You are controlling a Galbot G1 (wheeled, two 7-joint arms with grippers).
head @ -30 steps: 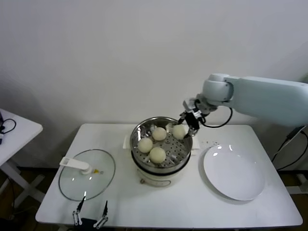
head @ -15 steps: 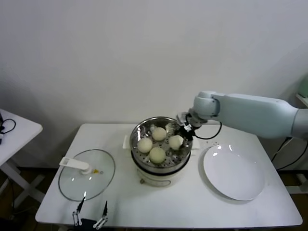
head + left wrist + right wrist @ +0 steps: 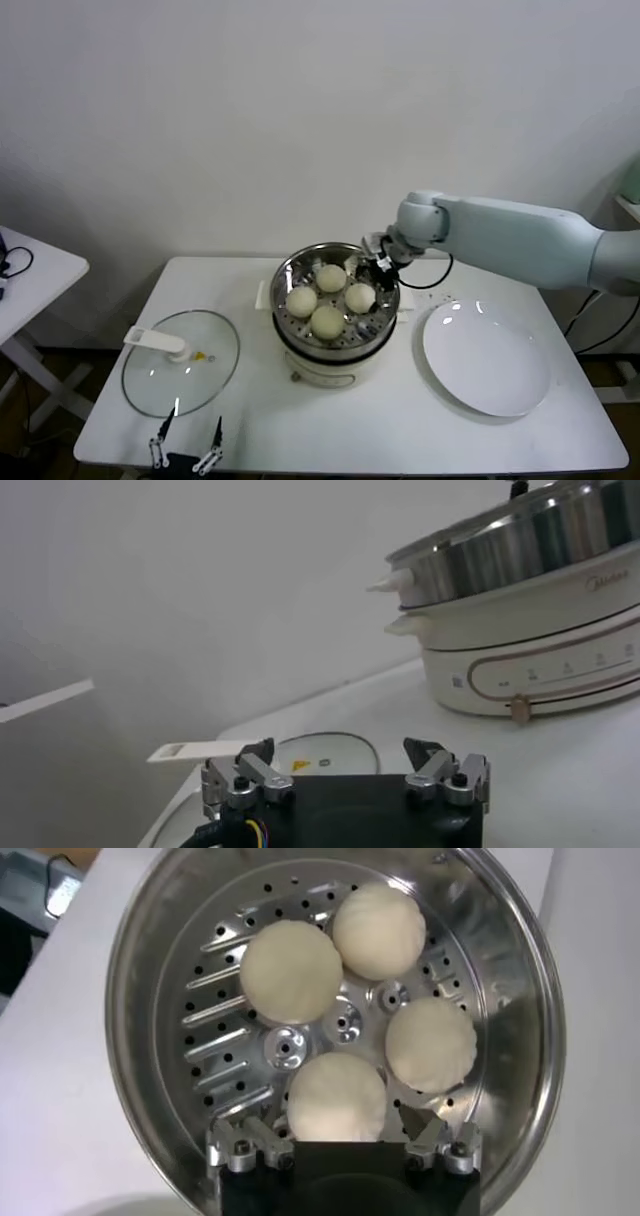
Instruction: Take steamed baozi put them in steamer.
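Note:
The steamer [image 3: 290, 270] is a shiny steel basket with a perforated bottom, on a cream cooker base [image 3: 322, 367] at the table's middle. Several steamed baozi lie in it, among them the baozi [image 3: 360, 297] nearest my right gripper [image 3: 378, 268]. That gripper hangs over the basket's right rim. In the right wrist view the right gripper [image 3: 340, 1130] stands open, its fingers [image 3: 245, 1144] on either side of the nearest baozi [image 3: 337, 1098] with gaps. The steamer's floor [image 3: 200, 1038] shows around the buns. My left gripper [image 3: 187, 450] is parked open at the table's front edge.
A round glass lid [image 3: 181, 363] with a white handle lies left of the steamer. A flat white plate [image 3: 487, 357] lies to its right. A small side table [image 3: 30, 275] stands at the far left. The left wrist view shows the cooker base [image 3: 540, 660].
My right gripper came down into the steamer with a baozi and opened. The bun now rests on the perforated floor beside the others. The left arm stayed still.

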